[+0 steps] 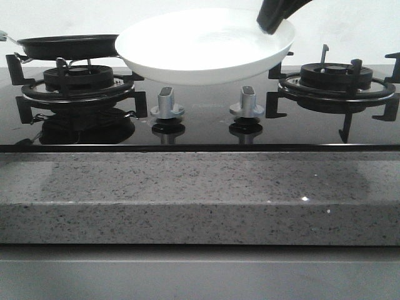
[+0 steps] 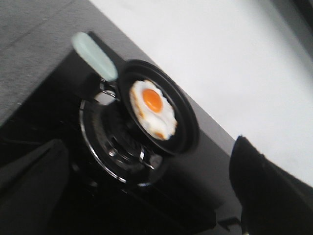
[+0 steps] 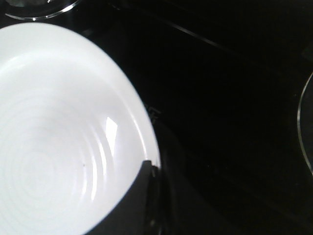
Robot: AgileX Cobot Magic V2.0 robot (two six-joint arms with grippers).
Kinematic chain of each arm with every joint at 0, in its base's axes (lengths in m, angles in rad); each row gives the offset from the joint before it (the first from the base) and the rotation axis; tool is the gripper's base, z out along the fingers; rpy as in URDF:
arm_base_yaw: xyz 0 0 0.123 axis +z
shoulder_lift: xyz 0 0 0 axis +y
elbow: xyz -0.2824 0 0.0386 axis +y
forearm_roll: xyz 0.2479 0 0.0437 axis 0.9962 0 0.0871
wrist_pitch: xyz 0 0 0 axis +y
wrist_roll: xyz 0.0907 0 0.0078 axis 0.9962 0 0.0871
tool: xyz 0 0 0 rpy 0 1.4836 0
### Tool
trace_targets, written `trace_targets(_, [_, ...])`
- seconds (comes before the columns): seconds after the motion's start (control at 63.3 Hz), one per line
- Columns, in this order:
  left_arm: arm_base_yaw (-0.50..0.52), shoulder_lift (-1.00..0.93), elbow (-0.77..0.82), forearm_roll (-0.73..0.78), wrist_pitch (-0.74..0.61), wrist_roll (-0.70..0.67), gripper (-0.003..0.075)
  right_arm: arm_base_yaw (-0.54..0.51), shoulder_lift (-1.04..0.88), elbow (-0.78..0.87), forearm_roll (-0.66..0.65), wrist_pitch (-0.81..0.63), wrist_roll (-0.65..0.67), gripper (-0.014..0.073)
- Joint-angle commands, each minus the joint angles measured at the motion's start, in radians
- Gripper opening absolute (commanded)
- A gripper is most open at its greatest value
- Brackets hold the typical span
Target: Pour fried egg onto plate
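A: Why's the plate (image 1: 206, 45) hanging in the air between the burners?

B: The right gripper (image 1: 273, 22) is clamped on its rim, probably so the pan (image 2: 161, 105) can tip over it. The fried egg (image 2: 152, 108) sits in the pan on the left burner (image 1: 76, 87). The left gripper (image 2: 146, 196) hovers above, spread wide, holding nothing.

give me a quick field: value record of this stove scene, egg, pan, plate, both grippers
fried egg: lying in the frying pan, yolk up
frying pan: on the left burner, pale handle free
plate: empty, held above the stovetop between the burners
right gripper: shut on the plate's rim
left gripper: open, away from the pan, holding nothing
knobs: two, at the stove's front
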Motion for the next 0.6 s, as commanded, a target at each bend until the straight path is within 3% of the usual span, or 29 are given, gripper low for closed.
trace_targets(0.0, [0.116,0.049,-0.098,-0.066,0.079,-0.005,0.0640,-0.001,-0.042,-0.021,0.028,-0.049,-0.009,-0.0058])
trace_targets(0.095, [0.245,0.127,-0.182,-0.149,0.247,0.068,0.0640,-0.001,-0.042,-0.021,0.028,-0.049,-0.009,-0.0058])
trace_targets(0.268, [0.422,0.302,-0.302,-0.468,0.545,0.297,0.0640,-0.001,-0.042,-0.021,0.028,-0.049,-0.009,-0.0058])
trace_targets(0.584, [0.392,0.525,-0.438,-0.545,0.570,0.411,0.0640,-0.001,-0.042,-0.021,0.028,-0.050,-0.009,-0.0058])
